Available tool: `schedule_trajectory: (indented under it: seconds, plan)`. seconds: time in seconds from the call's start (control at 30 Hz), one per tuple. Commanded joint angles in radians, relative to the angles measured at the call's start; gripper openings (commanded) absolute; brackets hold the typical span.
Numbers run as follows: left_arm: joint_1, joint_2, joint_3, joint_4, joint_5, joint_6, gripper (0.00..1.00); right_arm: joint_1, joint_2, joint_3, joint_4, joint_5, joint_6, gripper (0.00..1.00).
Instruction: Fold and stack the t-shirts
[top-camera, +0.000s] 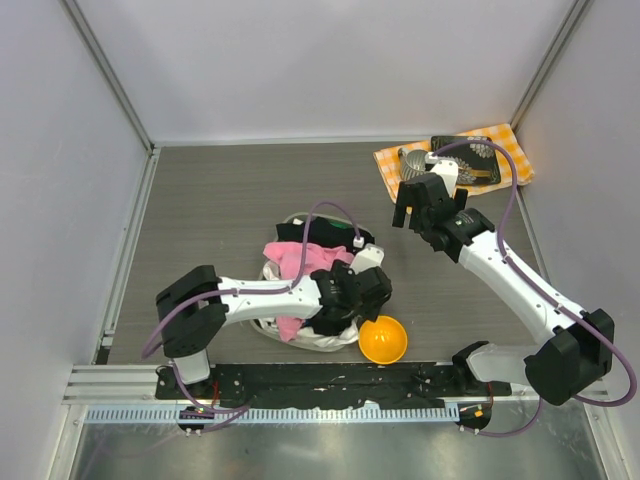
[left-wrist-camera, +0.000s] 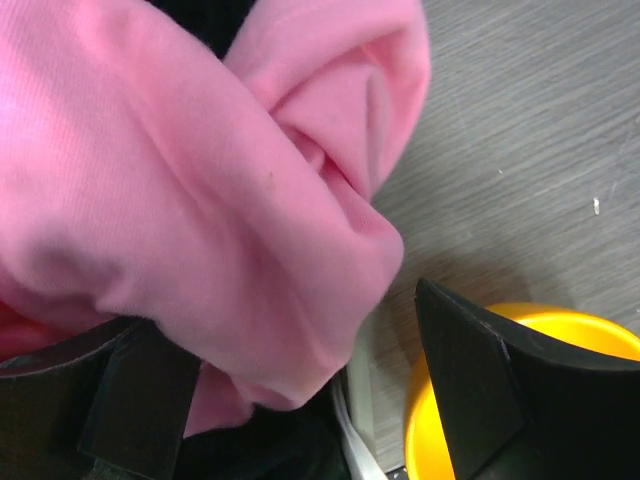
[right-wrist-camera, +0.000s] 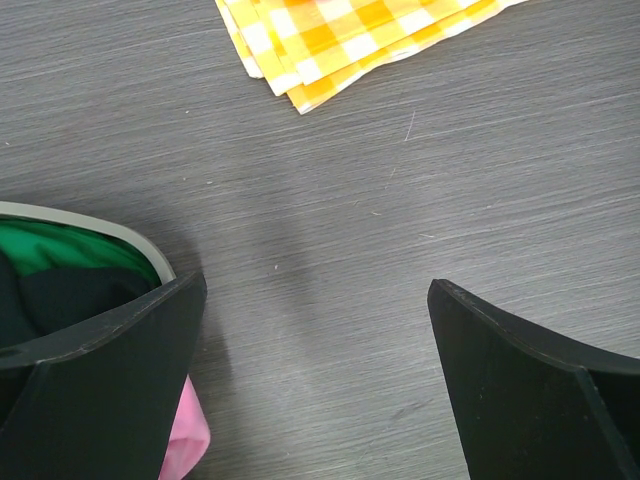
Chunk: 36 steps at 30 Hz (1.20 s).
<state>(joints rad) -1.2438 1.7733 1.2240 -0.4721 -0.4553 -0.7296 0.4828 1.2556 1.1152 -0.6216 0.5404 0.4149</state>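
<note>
Closest to my left wrist camera is the pink t-shirt (left-wrist-camera: 200, 200), a bunched fold of it filling most of that view. My left end effector (left-wrist-camera: 290, 330) stands wide open around it: one finger (left-wrist-camera: 140, 400) sits under the fold at 7 o'clock, the other (left-wrist-camera: 480, 380) stands apart from the cloth at 5 o'clock. Nothing is pinched between them. Just behind that second finger sits an orange bowl (left-wrist-camera: 590, 335).

From above, the t-shirts lie in one loose heap near the middle of the desk (top-camera: 220, 210). The pink one is on top, a black t-shirt (top-camera: 325, 232) is at the heap's 12 o'clock edge, and a white t-shirt (top-camera: 310, 340) shows underneath at 6 o'clock. My left arm reaches across the heap, with the bowl at about 4 o'clock from it, close beside.

My right end effector (right-wrist-camera: 318, 300) is fully open and holds nothing, with only bare desk between its fingers (right-wrist-camera: 530, 380). It hangs at 2 o'clock from the heap, between it and the checked cloth (top-camera: 455, 160), which lies folded at the desk's 1 o'clock corner. Its camera catches black, green and pink cloth at 8 o'clock.
</note>
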Motion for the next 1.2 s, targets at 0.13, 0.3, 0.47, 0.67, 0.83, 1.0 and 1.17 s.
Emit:
schedule_trajectory:
  seconds: [0.13, 0.3, 0.47, 0.67, 0.83, 1.0, 1.17]
  plan:
    - [0.139, -0.008, -0.147, 0.056, 0.075, -0.01, 0.8, 0.005, -0.021, 0.0, 0.011, 0.016, 0.01, 1.0]
    - [0.266, -0.057, -0.193, 0.061, 0.144, 0.019, 0.73, 0.005, -0.018, -0.011, 0.023, 0.009, 0.027, 1.0]
    - [0.398, -0.078, -0.181, 0.035, 0.217, 0.099, 0.7, 0.005, -0.005, -0.014, 0.04, -0.01, 0.041, 1.0]
    - [0.55, -0.025, -0.117, -0.008, 0.286, 0.182, 0.63, 0.008, 0.007, -0.014, 0.06, -0.048, 0.068, 1.0]
    - [0.7, 0.052, -0.015, -0.048, 0.308, 0.237, 0.64, 0.016, 0.024, -0.009, 0.069, -0.065, 0.079, 1.0]
    - [0.8, 0.153, 0.167, -0.129, 0.322, 0.314, 0.65, 0.017, 0.054, 0.009, 0.074, -0.08, 0.084, 1.0]
    - [0.885, 0.3, 0.345, -0.252, 0.278, 0.432, 0.65, 0.019, 0.097, 0.032, 0.072, -0.095, 0.075, 1.0]
